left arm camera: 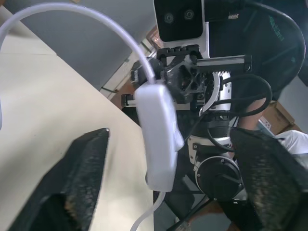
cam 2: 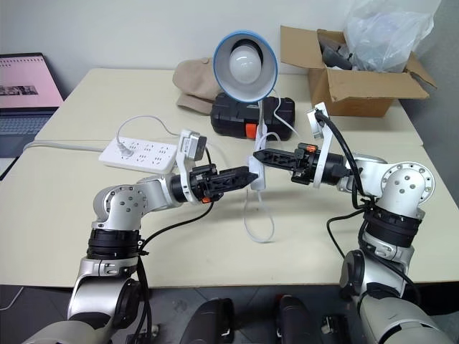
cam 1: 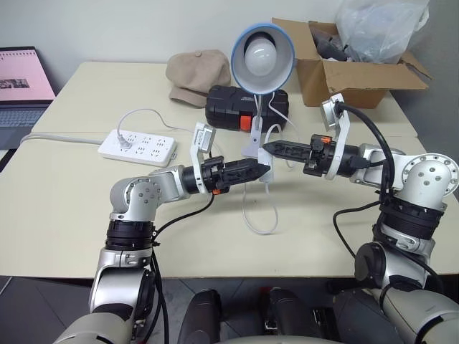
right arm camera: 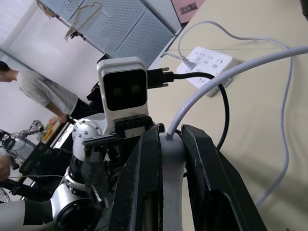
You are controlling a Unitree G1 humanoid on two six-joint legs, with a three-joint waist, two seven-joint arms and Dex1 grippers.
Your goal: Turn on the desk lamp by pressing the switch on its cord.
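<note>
Holding the switch up off the table, the right gripper is closed tight on its one end. The left gripper stands just beside, fingers apart on both sides of the switch, gripping nothing. To press well, the left should probably close squarely on the rocker while the right keeps firm. The lamp is unlit behind them; the cord hangs slack below, so room is enough.

Near the desk lamp, its clamp base, a black case and a cap crowd the tabletop. Beside it, a power strip blocks one side; the cord loops ahead, bare tabletop around.
</note>
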